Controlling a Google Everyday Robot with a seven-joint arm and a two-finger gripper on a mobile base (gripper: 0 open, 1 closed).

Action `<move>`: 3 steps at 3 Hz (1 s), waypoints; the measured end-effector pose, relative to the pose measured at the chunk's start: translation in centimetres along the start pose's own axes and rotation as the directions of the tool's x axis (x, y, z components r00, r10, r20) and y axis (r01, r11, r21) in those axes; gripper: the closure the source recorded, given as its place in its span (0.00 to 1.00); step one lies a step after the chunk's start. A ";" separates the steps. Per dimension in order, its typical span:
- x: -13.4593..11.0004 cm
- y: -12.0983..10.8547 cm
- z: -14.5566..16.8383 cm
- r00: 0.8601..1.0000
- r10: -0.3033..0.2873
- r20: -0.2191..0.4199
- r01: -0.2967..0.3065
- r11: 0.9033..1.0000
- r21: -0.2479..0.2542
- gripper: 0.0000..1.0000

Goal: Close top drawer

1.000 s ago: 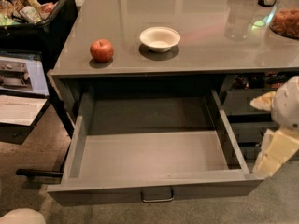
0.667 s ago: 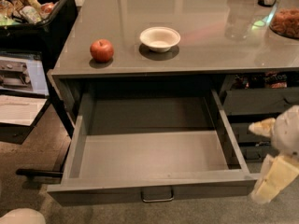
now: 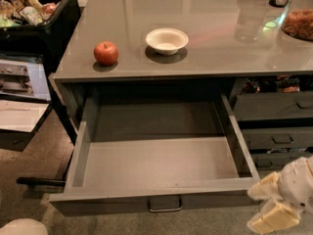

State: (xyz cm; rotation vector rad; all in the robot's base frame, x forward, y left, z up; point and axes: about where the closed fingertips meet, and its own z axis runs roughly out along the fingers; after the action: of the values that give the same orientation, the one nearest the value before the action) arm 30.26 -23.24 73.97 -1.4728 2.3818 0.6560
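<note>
Camera view looks down on a grey bench, and we see the top drawer standing far out from under its front edge, toward us. The drawer is wide and deep, with its inner floor and both side walls in full sight. Its front panel runs across the lower part of the frame, and a small metal loop handle hangs at the centre of that panel.

The gripper sits in the lower right corner, just beside the drawer's front right corner and well apart from the handle. Its jaws are parted and hold nothing: two cream fingers point left, one above the other, with bare floor showing between them. The upper finger comes very near the corner of the panel, but we cannot tell whether it touches.

On the glossy bench top, a red apple rests near the front edge, above the drawer's left part. A pale bowl stands upright to the right of it and a little further back, apart from the apple. A clear jar of reddish-brown contents stands at the far right.

Right of the open drawer is a stack of narrower drawers, the uppermost showing packets behind its front. At upper left, beside the bench, a black bin holds assorted packaged items.
</note>
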 end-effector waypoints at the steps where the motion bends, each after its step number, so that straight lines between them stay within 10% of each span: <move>1: 1.9 0.1 4.2 0.999 0.050 -0.003 -0.050 0.997 -0.051 0.66; 2: 3.1 -1.2 8.1 0.995 0.092 -0.041 -0.094 0.994 -0.059 0.89; 3: 2.9 -3.9 9.8 0.990 0.101 -0.097 -0.103 0.995 -0.012 0.85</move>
State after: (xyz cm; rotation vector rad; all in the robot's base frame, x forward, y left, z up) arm 32.28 -22.02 63.27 -1.4277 2.5445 0.6440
